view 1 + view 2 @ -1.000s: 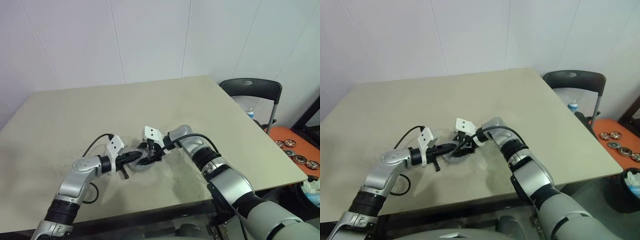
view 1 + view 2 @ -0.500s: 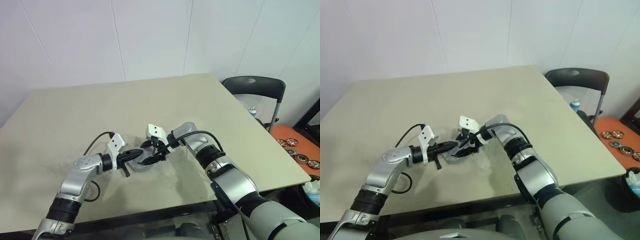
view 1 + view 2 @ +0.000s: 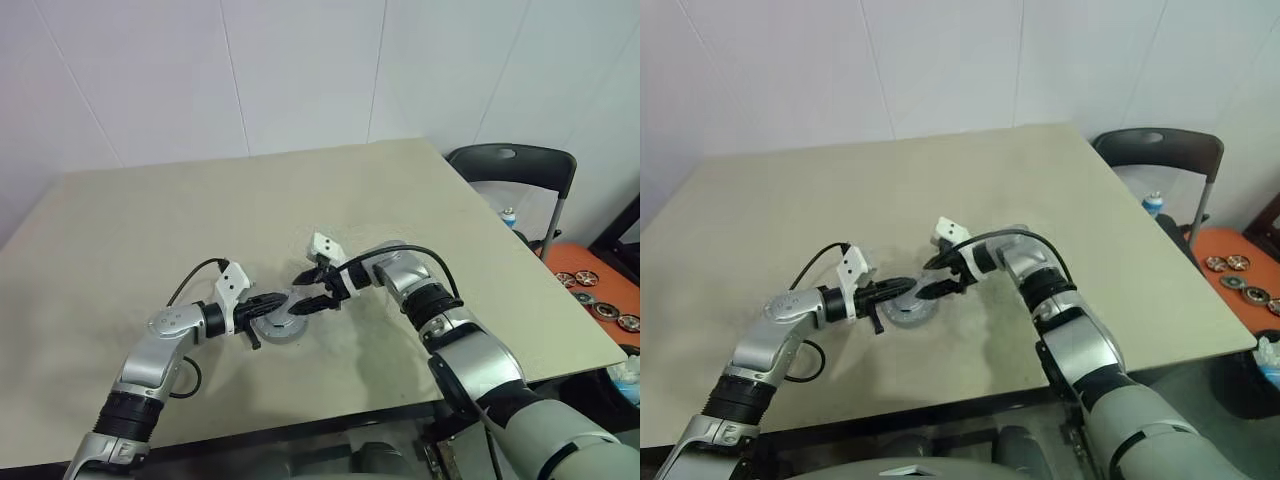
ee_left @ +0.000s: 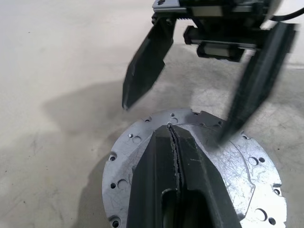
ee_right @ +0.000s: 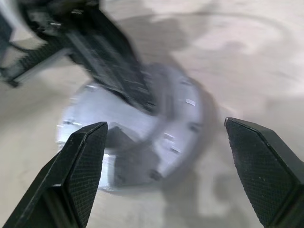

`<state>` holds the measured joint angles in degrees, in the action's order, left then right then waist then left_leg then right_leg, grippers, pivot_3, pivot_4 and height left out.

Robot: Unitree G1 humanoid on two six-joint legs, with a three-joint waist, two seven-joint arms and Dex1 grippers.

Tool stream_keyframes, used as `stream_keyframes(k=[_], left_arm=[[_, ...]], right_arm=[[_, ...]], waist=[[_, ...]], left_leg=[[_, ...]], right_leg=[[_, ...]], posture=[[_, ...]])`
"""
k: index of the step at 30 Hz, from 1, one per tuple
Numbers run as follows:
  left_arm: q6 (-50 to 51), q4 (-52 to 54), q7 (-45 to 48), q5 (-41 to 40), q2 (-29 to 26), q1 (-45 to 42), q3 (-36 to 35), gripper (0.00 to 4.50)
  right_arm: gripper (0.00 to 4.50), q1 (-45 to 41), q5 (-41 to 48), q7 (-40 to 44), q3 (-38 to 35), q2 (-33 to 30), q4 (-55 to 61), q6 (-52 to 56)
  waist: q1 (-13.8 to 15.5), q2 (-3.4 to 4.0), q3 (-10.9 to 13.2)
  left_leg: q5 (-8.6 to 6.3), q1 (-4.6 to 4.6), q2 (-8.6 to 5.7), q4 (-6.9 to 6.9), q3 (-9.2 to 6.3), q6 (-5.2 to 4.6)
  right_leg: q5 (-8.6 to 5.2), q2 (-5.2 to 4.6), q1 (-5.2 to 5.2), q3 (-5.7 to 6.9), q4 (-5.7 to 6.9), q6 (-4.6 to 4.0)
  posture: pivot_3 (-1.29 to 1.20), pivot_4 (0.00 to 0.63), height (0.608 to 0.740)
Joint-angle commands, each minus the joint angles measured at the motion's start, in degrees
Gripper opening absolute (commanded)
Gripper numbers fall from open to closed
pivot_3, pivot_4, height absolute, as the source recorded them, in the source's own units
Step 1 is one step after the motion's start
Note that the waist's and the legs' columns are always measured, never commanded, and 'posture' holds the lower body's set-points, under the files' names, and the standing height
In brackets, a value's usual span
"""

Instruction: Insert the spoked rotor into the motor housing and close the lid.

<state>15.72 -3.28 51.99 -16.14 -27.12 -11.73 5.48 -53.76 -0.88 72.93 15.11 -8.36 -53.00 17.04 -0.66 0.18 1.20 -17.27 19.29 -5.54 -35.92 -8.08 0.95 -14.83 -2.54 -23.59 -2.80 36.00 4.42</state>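
The lid (image 4: 124,164), a flat silver-grey disc with small holes round its rim, lies on the tan table (image 3: 150,220). Under it a silvery side wall (image 5: 178,145) shows, and I cannot tell whether that is the motor housing. The spoked rotor is hidden. My left gripper (image 4: 170,130) is shut with nothing between its fingers, which lie across the lid's top and reach to its middle. My right gripper (image 3: 303,293) hangs open just above and beyond the lid's far right edge, pointing at the left gripper. Its fingers (image 4: 145,66) touch nothing.
A black folding chair (image 3: 510,165) stands off the table's right edge, with a blue-capped bottle (image 3: 508,215) behind it. An orange tray (image 3: 600,300) holding several round metal parts lies on the floor at the right. The table's front edge runs close below the arms.
My right gripper has pulled back from the lid, to the right and slightly up, and stays open. The left gripper has stayed shut on top of the lid. The camera has shifted.
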Motion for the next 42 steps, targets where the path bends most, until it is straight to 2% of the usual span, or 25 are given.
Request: stream_keyframes(k=[1,9,15,21,28,34,42], left_arm=[[2.34,0.32,1.41,-0.32,-1.52,2.22,0.48,0.00],[3.23,1.65,2.58,-1.17,-4.51,4.55,-0.92,0.00],[2.15,0.71,1.77,-0.63,-4.56,4.50,-1.37,0.00],[2.33,1.22,0.46,-0.59,-3.53,4.10,-1.16,0.00],[1.94,1.03,-0.19,-0.27,-2.68,3.91,-0.75,0.00],[1.62,0.92,-0.50,-0.19,-2.59,3.80,-0.83,0.00],[1.67,1.31,-0.36,-0.50,-2.74,3.68,-0.99,0.00]], right_arm=[[4.12,-2.81,1.55,-0.84,-2.51,-0.87,-0.52,-0.70],[4.12,-1.82,2.68,3.84,-2.55,-2.52,1.45,4.13],[4.12,-4.35,5.91,6.97,-4.63,-3.25,-0.94,19.84],[4.12,-4.77,7.10,8.95,-3.94,-5.56,-1.28,30.41],[4.12,-0.88,6.09,8.14,-0.66,-6.46,0.65,35.50],[4.12,6.06,7.88,6.63,1.82,-6.74,9.89,42.42],[4.12,6.10,14.95,2.46,-1.59,-6.28,16.63,54.54]], waist=[[-0.04,0.00,0.00],[-0.20,0.03,0.02],[-0.16,0.03,0.02],[-0.05,0.03,0.02],[0.09,-0.01,0.00],[0.08,-0.08,-0.10],[0.05,-0.11,-0.13]], left_leg=[[0.00,0.01,0.00,0.01,0.00,0.00],[-0.03,0.06,0.01,0.04,0.01,-0.03],[-0.03,0.05,0.01,-0.06,0.01,-0.03],[-0.03,0.06,0.00,-0.09,0.01,-0.03],[-0.03,0.06,-0.01,-0.17,0.01,-0.03],[-0.03,0.02,-0.03,-0.18,0.00,-0.03],[-0.04,-0.04,-0.03,-0.20,-0.01,-0.03]], right_leg=[[0.00,0.00,-0.01,0.00,0.00,0.00],[0.00,0.00,-0.09,-0.01,0.01,0.00],[0.01,0.00,-0.06,0.00,0.06,-0.01],[0.02,-0.01,-0.06,0.00,0.08,-0.03],[0.02,-0.02,-0.02,0.02,0.09,-0.02],[0.02,-0.05,0.03,0.03,0.11,-0.02],[0.02,-0.05,0.11,0.04,0.11,-0.02]], posture=[[0.00,0.000,0.740],[0.00,0.000,0.740],[0.00,0.000,0.740],[0.00,0.000,0.740],[0.00,0.000,0.740],[0.00,0.000,0.740],[0.00,0.000,0.740]])
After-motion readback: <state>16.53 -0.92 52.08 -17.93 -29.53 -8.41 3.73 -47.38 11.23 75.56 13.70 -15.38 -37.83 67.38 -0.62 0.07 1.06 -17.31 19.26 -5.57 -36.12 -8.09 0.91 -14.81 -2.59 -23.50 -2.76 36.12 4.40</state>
